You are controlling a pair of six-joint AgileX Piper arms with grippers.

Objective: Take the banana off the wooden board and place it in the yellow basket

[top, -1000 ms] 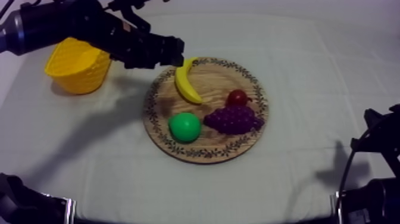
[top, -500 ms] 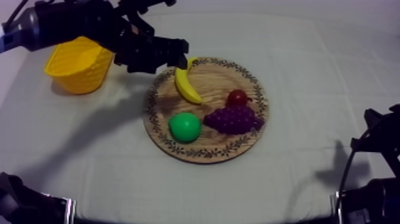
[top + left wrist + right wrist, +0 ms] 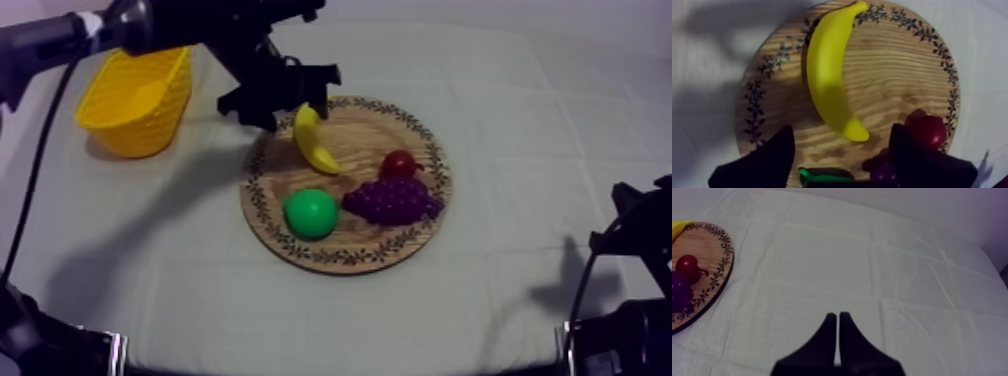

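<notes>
A grey-white cloth (image 3: 520, 120) covers the table. Upper left of centre in the top view, my left gripper (image 3: 288, 98) hangs with its fingers spread wide, straddling one end of the banana (image 3: 314, 140). The banana lies on the wooden board (image 3: 360, 128), left of the small red fruit (image 3: 400, 163). The yellow basket (image 3: 135, 100) sits at upper left. My right gripper (image 3: 837, 317) rests closed on nothing. Pinching so near the tapered tip could let the banana slip or swivel out.
</notes>
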